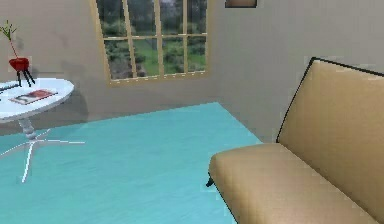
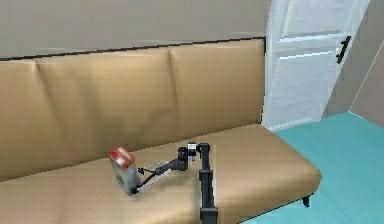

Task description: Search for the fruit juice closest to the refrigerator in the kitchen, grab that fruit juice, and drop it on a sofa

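A small white carton with a red top, likely the fruit juice, sits tilted at the far end of my gripper over the tan sofa's seat cushion. The thin fingers reach left from the dark arm to the carton. I cannot tell whether the gripper holds the carton or whether it rests on the seat. The same tan sofa appears at the forward view's right, with a dark frame around its back.
A white panelled door stands right of the sofa, with teal floor before it. Ahead are a large window and a round white table bearing a red plant pot and a magazine. Teal floor lies open between.
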{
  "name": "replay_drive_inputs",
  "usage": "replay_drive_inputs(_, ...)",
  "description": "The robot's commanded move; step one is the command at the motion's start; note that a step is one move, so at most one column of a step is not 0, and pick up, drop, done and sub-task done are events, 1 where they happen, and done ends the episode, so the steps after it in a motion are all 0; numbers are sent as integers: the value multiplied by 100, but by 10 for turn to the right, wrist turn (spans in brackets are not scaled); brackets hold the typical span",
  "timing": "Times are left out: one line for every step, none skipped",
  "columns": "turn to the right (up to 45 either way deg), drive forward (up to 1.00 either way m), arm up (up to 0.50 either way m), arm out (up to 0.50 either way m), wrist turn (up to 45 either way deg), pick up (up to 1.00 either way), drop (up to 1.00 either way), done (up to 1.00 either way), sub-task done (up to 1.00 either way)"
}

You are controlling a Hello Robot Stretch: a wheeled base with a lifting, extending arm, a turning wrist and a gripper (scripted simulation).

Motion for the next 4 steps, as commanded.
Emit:
replay_drive_inputs(0, 0, -32, 0, 0, 0, 0, 0, 0)
replay_drive_inputs(0, 0, 0, 0, 0, 0, 100, 0, 0)
replay_drive_inputs(0, 0, 10, 0, 0, 0, 0, 0, 0)
replay_drive_inputs(0, 0, 0, -8, 0, 0, 0, 0, 0)
